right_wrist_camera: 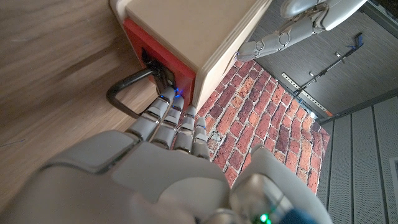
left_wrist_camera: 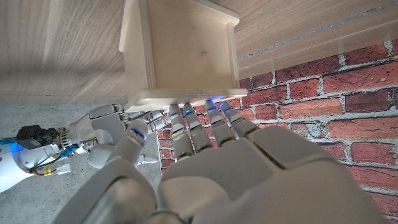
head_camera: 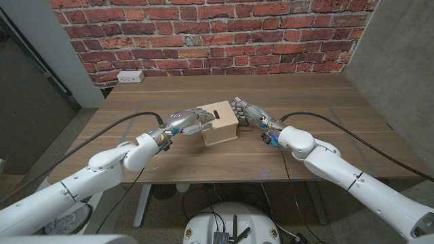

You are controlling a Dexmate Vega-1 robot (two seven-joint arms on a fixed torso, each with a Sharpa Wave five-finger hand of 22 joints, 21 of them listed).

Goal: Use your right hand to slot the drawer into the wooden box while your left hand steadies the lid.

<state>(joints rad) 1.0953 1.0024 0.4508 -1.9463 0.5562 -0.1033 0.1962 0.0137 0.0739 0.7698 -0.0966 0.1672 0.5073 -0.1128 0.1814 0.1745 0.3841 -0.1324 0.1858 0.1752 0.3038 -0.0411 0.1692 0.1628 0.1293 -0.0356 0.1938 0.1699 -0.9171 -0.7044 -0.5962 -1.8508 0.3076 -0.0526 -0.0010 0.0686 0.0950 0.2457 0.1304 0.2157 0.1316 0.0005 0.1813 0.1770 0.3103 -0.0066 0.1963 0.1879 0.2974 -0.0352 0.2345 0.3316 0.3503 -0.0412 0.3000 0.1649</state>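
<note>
**Drawer seated in the wooden box, a hand at each side**

The wooden box (head_camera: 220, 123) stands near the middle of the table (head_camera: 298, 152), pale plywood, with a small dark slot showing on its upper face in the head view. The red drawer (right_wrist_camera: 163, 57) sits inside the box; in the right wrist view you see its red front about flush with the box's open end, a dark metal handle (right_wrist_camera: 127, 92) looping out from it over the table.

Your right hand (head_camera: 248, 112) is at the box's right side. In the right wrist view its fingers (right_wrist_camera: 166, 115) lie close together and reach to the drawer front just beside the handle; their tips appear to touch the red face (whether they hook the handle you cannot tell from these pictures).

Your left hand (head_camera: 189, 120) is at the box's left side. In the left wrist view its fingers (left_wrist_camera: 200, 127) are extended side by side, tips pressed against the edge of the lid (left_wrist_camera: 180, 96), the thumb set apart below; it grips nothing, only bears on the panel.

Behind the table rises a red brick wall (head_camera: 203, 30), with a white power outlet (head_camera: 131, 76) at its foot on the left.
</note>
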